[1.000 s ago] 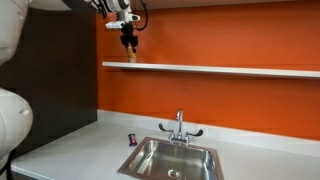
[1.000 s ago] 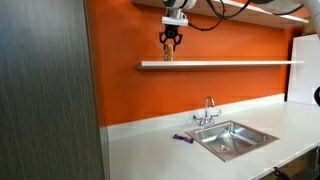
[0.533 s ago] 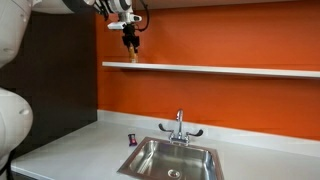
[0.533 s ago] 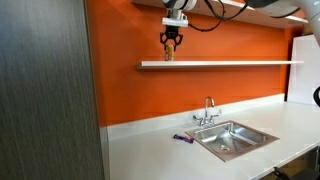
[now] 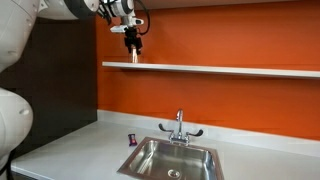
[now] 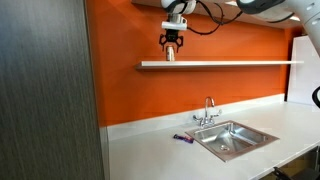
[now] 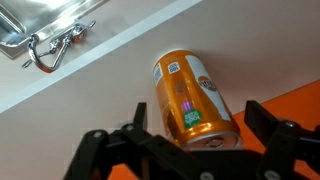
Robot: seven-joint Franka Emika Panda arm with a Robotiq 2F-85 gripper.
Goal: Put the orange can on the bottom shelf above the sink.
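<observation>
One steel sink (image 5: 172, 158) lies nearest me, set in the white counter, with a small dark object (image 5: 131, 137) just beside it. Higher and further back, the bottom shelf (image 5: 230, 70) runs along the orange wall; near its end stands the orange can (image 5: 134, 59), base on the board; the gripper (image 5: 133, 48) hangs straight above it. In the wrist view the fingers (image 7: 262, 120) are spread wide, one on each side of the can, and seem to stand clear of its sides, so I judge the hand holds nothing.

The step in hand looks like letting go and leaving. Done well, that means rising straight up along the can's axis, jaws wide, with no sideways drift until the fingertips are above the rim; a nudge could tip it off the edge. The can stands upright; its long axis is vertical, silvery top towards the gripper.
</observation>
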